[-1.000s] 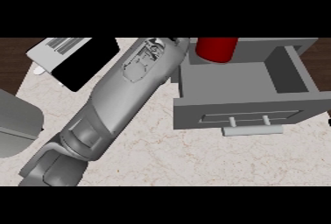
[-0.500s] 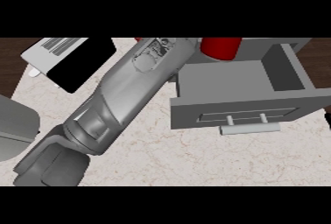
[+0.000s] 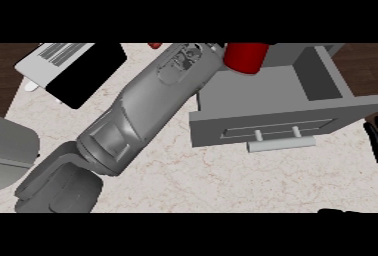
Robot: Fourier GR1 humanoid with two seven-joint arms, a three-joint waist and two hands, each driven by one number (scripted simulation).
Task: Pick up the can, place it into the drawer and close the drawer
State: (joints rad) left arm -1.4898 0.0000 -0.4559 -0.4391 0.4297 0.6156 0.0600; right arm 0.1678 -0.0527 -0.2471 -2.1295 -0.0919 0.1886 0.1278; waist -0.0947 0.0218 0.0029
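Note:
The red can is held in the air at the top of the view, over the back left corner of the open grey drawer. The drawer is pulled out towards me, and its front panel carries a pale bar handle. My left forearm runs from the lower left up to the top edge, its wrist right beside the can's left side. The top edge cuts off the left hand, so its hold on the can is hidden. A dark sliver of my right hand shows at the bottom right.
A flat black and white device lies at the upper left of the pale stone counter. A grey rounded object sits at the left edge. A small red thing peeks in at the top, left of the wrist.
My left forearm has barely moved, its wrist still right beside the can. The can and the drawer have barely shifted in the view.

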